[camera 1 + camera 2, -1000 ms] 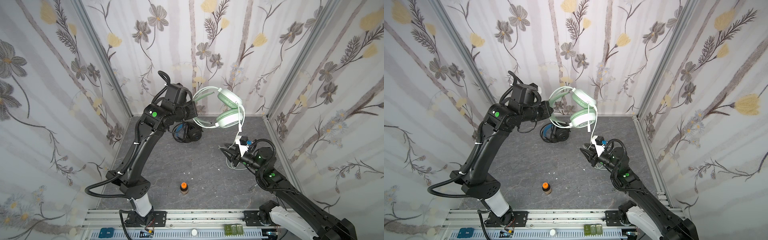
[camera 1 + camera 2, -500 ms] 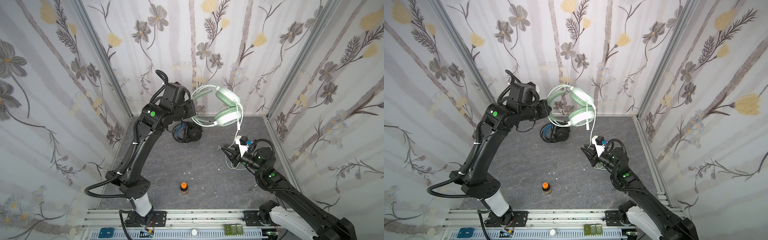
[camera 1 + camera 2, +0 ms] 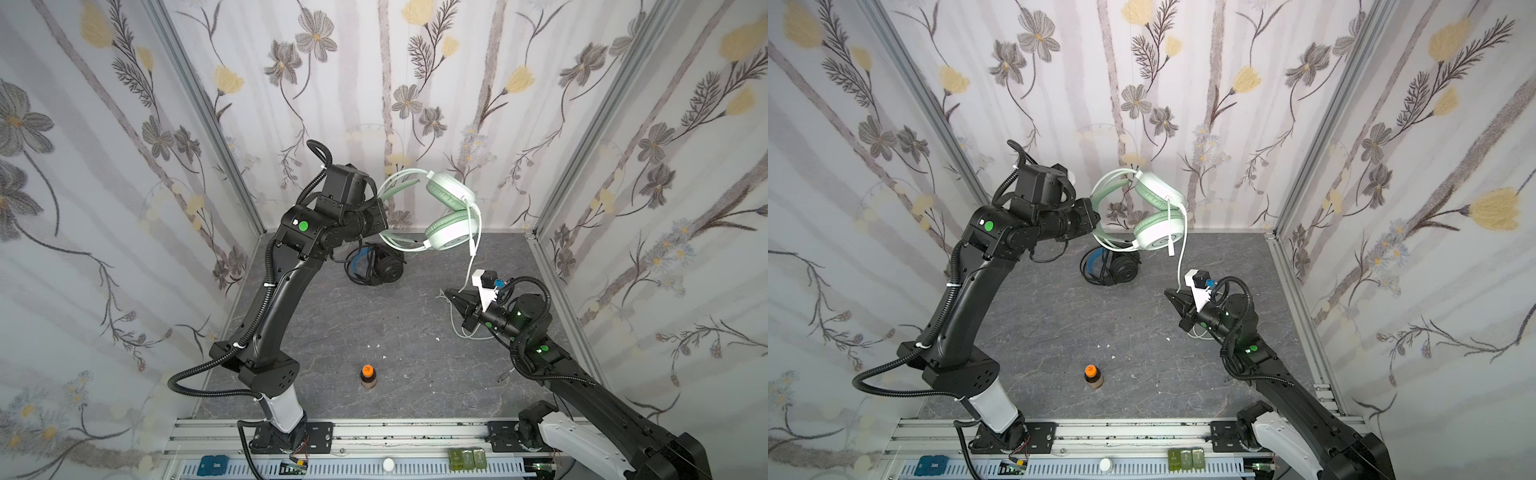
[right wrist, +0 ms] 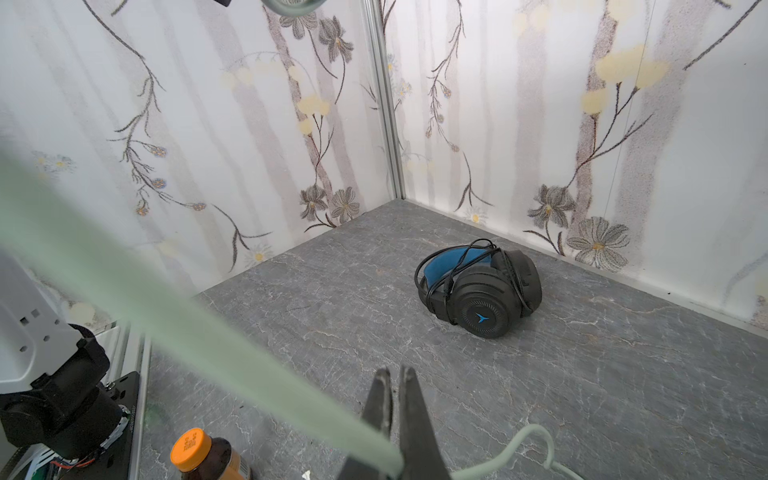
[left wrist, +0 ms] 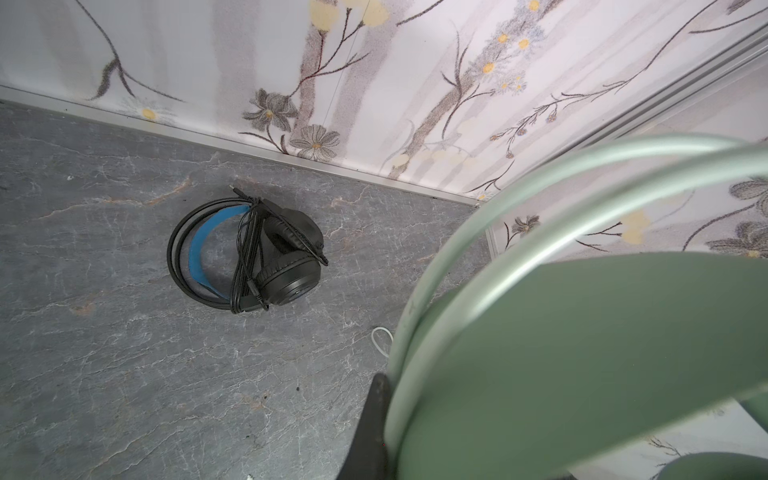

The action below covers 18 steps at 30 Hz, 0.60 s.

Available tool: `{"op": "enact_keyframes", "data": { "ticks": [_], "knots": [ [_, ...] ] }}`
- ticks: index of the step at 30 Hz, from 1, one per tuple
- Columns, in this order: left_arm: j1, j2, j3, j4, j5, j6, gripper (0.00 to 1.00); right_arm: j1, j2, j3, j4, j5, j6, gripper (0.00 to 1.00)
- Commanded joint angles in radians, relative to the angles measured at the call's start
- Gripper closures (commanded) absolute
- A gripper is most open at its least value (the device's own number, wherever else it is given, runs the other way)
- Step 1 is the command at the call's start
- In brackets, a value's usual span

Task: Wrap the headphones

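- Grey floor, floral walls; black headset at 12.
- Left gripper clamps green headset; right gripper pinches cable.
- Risk: thin cable slips if tugged.

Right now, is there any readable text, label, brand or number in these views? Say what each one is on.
No legible words or numbers anywhere.
Earcup of the black headset: blue arrow-like logo, no letters.
Orange cap of the bottle: raised marks, too blurred to read.
Top of the blue box: pale print, too small to read.
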Motion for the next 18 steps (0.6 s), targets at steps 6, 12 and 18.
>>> {"op": "enact_keyframes", "data": {
  "ticks": [6, 12, 18],
  "knots": [
    [0.031, -0.046, -0.138, 0.15, -0.196, -0.068, 1.0, 0.017, -0.021, 0.182, -0.458, 0.34, -0.181, 1.0],
    [0.031, -0.048, -0.238, 0.195, -0.315, -0.074, 1.0, 0.087, 0.005, 0.353, -0.757, 0.574, -0.265, 1.0],
    [0.019, -0.019, -0.268, 0.198, -0.365, -0.023, 1.0, 0.225, 0.064, 0.507, -0.932, 0.729, -0.329, 1.0]
  ]
}}
